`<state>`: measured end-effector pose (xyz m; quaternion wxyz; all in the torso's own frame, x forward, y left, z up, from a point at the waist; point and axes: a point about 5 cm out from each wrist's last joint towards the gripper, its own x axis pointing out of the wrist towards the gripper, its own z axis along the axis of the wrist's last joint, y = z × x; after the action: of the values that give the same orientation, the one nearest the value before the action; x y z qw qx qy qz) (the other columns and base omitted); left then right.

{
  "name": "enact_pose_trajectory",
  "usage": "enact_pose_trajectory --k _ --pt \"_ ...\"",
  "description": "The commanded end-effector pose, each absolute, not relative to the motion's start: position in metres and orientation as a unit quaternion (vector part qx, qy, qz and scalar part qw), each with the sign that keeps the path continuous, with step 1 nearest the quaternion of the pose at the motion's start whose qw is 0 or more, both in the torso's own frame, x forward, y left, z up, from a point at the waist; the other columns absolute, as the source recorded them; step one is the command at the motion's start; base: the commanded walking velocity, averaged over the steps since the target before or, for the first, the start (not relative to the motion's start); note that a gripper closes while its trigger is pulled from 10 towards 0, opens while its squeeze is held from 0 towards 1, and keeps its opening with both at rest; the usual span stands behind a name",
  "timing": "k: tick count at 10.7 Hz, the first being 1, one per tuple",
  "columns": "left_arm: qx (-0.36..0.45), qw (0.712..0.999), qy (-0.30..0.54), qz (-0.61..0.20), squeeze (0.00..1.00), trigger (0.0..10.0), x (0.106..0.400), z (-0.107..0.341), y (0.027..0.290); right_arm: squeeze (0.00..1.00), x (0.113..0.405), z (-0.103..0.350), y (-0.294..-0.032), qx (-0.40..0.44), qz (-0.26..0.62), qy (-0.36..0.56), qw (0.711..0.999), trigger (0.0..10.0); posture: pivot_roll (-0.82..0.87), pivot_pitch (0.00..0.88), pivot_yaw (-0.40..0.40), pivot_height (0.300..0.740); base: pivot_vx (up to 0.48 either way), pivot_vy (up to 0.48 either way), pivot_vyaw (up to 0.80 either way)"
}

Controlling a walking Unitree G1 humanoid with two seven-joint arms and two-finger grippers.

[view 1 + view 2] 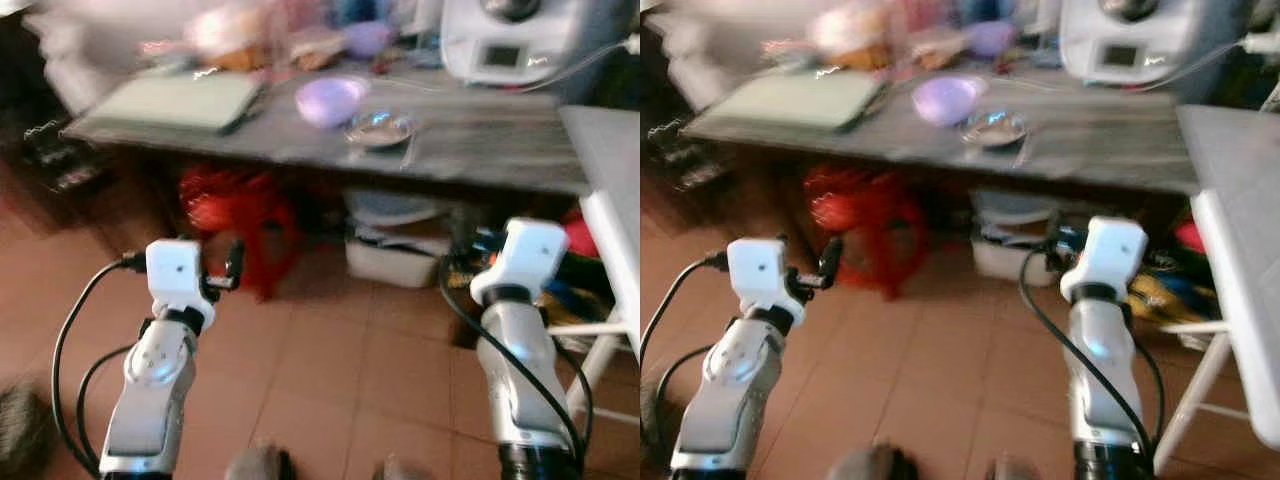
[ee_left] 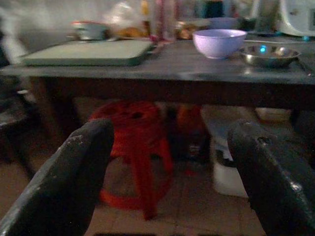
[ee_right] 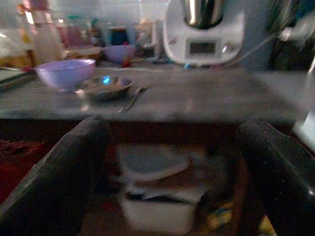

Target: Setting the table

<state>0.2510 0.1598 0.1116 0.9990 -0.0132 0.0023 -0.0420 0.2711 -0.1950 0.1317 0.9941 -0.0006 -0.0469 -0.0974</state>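
Note:
A lilac bowl (image 1: 330,100) stands on the grey table (image 1: 490,155). Just right of it are a shallow metal bowl (image 1: 380,128) and a piece of cutlery (image 3: 133,98). A flat green tray (image 1: 180,100) lies on the table's left part. My left gripper (image 2: 172,130) is open and empty, held a little above table height in front of the table, short of the tray's right end. My right gripper (image 3: 174,127) is also open and empty, at the same height, short of the table's front edge and right of the metal bowl.
A white kitchen appliance (image 1: 510,40) and blurred jars and packets stand at the back of the table. Under it are a red stool (image 1: 235,215) and a white tub (image 1: 390,255). A white table (image 1: 610,190) juts in at the right. The floor is brown tile.

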Motion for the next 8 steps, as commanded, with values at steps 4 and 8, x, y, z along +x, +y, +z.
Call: enact_pose_trajectory --k 4,8 --pt "-0.018 0.997 0.019 -0.067 0.00 10.0 0.240 0.098 0.152 0.00 0.254 0.122 -0.201 -0.019 -0.096 -0.034 0.995 10.0 -0.05 0.027 0.059 0.740 0.000 -0.296 -0.40" --pt "-0.016 0.997 0.010 -0.080 0.00 10.0 0.240 0.104 0.151 0.00 0.262 0.132 -0.190 -0.035 -0.059 -0.059 0.996 10.0 -0.04 0.050 0.061 0.740 0.000 -0.436 -0.20"
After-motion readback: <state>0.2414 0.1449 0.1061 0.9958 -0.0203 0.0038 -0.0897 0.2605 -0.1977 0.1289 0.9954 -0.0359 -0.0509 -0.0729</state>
